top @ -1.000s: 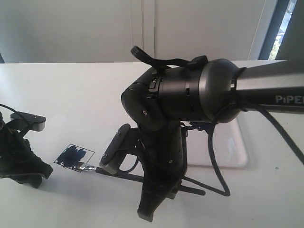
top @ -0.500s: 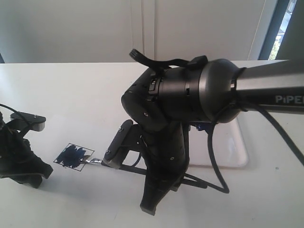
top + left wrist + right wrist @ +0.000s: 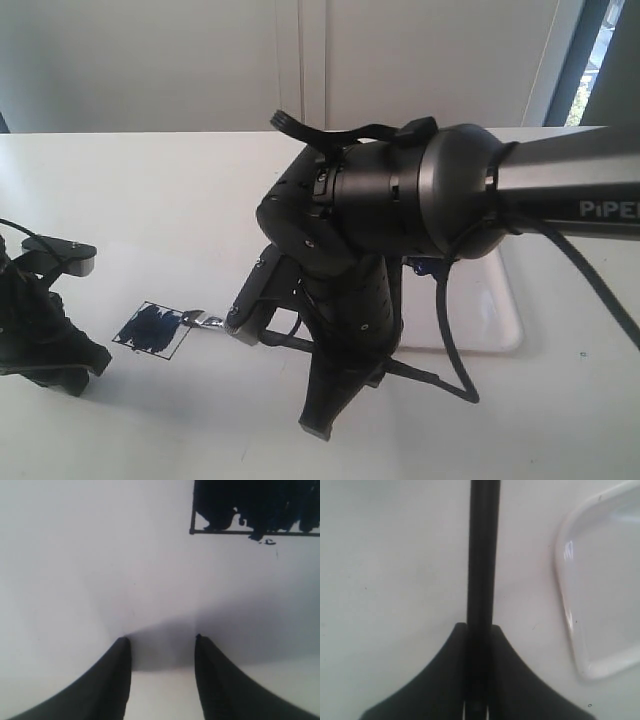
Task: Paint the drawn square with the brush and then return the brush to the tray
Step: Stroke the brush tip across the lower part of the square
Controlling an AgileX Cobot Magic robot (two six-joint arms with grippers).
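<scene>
The drawn square (image 3: 155,328) lies on the white table at the left, its inside smeared dark blue; its corner (image 3: 255,505) also shows in the left wrist view. The brush (image 3: 205,320) lies low and flat, its silver ferrule and bristles touching the square's right edge, while the black handle (image 3: 482,555) runs back under the right arm. My right gripper (image 3: 480,626) is shut on the handle. My left gripper (image 3: 161,639) rests open on the table just left of the square (image 3: 50,350), with nothing between its fingers.
The white tray (image 3: 512,325) sits behind the right arm, and its rounded rim (image 3: 565,605) is beside the brush handle. The bulky right arm (image 3: 400,200) hides the middle of the table. A black cable (image 3: 455,340) loops down beside it.
The brush tip has swept from the square's lower right corner up along its right edge. The blue smear now fills more of the square. The left gripper has not moved.
</scene>
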